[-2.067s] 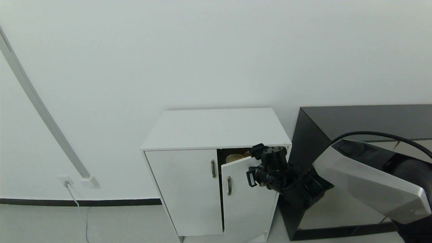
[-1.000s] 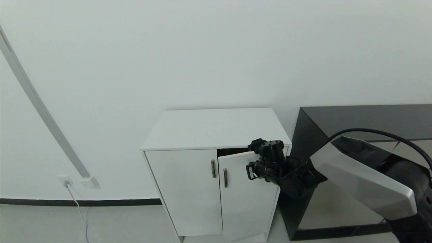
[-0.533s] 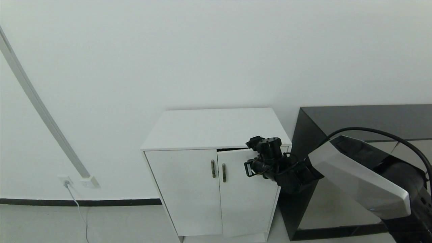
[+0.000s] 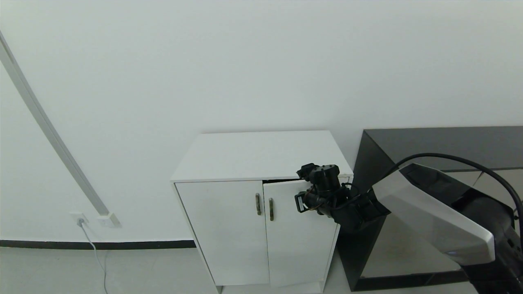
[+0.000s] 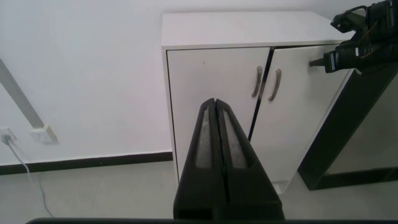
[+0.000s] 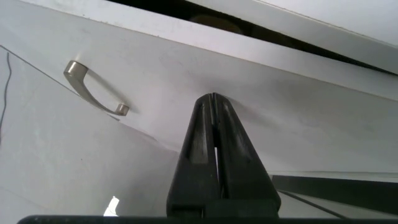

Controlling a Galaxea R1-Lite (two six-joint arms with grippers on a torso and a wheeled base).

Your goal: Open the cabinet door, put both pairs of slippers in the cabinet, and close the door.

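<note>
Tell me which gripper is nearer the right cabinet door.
Right. The right gripper has its shut tips at the face of the right cabinet door; the left gripper sits well back, facing it.

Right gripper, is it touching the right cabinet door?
Touching. In the right wrist view the shut right gripper presses its tip against the right cabinet door, no gap showing.

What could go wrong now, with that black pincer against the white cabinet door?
1. The right door is not quite shut. A dark gap shows along its top edge, so it may stay ajar if the right pincer backs off too soon.
2. The shut pincer tip bears on a smooth, bare panel away from the handle, so it could slide sideways instead of pushing.
</note>
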